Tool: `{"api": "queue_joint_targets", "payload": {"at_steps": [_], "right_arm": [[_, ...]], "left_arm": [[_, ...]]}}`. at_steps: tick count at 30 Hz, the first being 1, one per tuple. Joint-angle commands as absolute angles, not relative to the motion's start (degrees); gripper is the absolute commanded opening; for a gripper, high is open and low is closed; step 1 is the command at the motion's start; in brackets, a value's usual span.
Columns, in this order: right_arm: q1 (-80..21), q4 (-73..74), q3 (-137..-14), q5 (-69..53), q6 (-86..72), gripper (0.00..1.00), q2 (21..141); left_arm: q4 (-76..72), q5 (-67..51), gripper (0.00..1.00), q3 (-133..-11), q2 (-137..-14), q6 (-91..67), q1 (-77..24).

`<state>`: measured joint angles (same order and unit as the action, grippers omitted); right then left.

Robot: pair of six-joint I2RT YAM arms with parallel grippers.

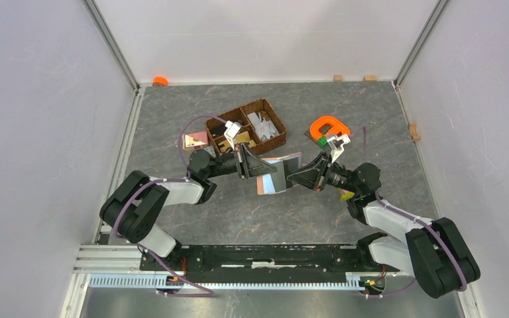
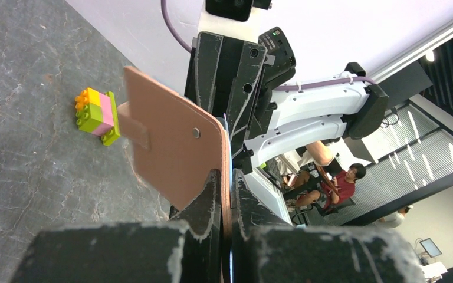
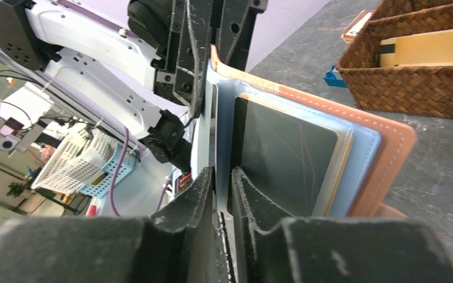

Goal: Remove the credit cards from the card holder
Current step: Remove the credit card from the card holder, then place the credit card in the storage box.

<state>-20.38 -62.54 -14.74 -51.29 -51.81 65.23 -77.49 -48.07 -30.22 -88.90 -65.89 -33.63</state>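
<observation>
The tan-pink card holder (image 2: 171,147) is held upright above the table between both arms, its snap tab pointing left in the left wrist view. My left gripper (image 2: 231,186) is shut on its lower edge. In the right wrist view the card holder (image 3: 392,153) stands open with a pale blue lining and a dark card (image 3: 286,156) in a clear pocket. My right gripper (image 3: 224,177) is closing on a thin pale blue card (image 3: 221,127) at the holder's near edge. In the top view the left gripper (image 1: 255,164) and right gripper (image 1: 296,175) meet at the holder (image 1: 277,177).
A dark brown wicker basket (image 1: 275,126) with papers stands behind the grippers, a pink-and-white square piece (image 1: 195,140) to its left. An orange ring-shaped object (image 1: 328,124) lies back right. Stacked toy bricks (image 2: 97,115) sit on the table below the holder.
</observation>
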Motion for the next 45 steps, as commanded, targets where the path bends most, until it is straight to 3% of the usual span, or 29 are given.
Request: {"api": "queue_joint_targets", "payload": {"at_steps": [1, 4, 10, 18, 23, 30, 38, 45], "right_arm": [[-21.18, -65.98, -15.10, -51.86, -51.89, 0.13, 64.37], [-21.14, -65.89, -15.18, -51.86, -52.31, 0.00, 64.87], [-18.15, -60.50, -14.09, -48.56, -49.90, 0.00, 63.04], [-15.10, -59.21, -12.98, -47.11, -49.59, 0.00, 62.77], [-15.12, -54.90, -14.39, -45.79, -46.07, 0.00, 61.82], [-19.33, -33.92, -24.51, -33.84, -28.89, 0.00, 59.95], [-33.83, -16.80, -43.91, -12.78, -9.57, 0.00, 72.15], [-37.77, -18.14, -56.04, -4.39, 3.67, 0.00, 83.90]], "left_arm": [[-84.30, -49.53, 0.02, -31.19, -89.17, -68.82, -34.24], [-84.20, -49.23, 0.03, -30.98, -89.21, -68.94, -33.89], [-84.22, -46.69, 0.15, -28.18, -87.30, -68.62, -31.30], [-80.92, -44.59, 0.13, -26.35, -84.97, -67.11, -29.23], [-71.48, -40.73, 0.04, -24.02, -79.33, -62.54, -26.78], [-27.73, -20.07, 0.02, -25.55, -58.04, -41.92, -25.05], [-11.74, 3.52, 0.02, -22.72, -35.52, -36.29, -25.14], [-8.66, 15.62, 0.02, -19.04, -24.59, -39.80, -25.25]]}}
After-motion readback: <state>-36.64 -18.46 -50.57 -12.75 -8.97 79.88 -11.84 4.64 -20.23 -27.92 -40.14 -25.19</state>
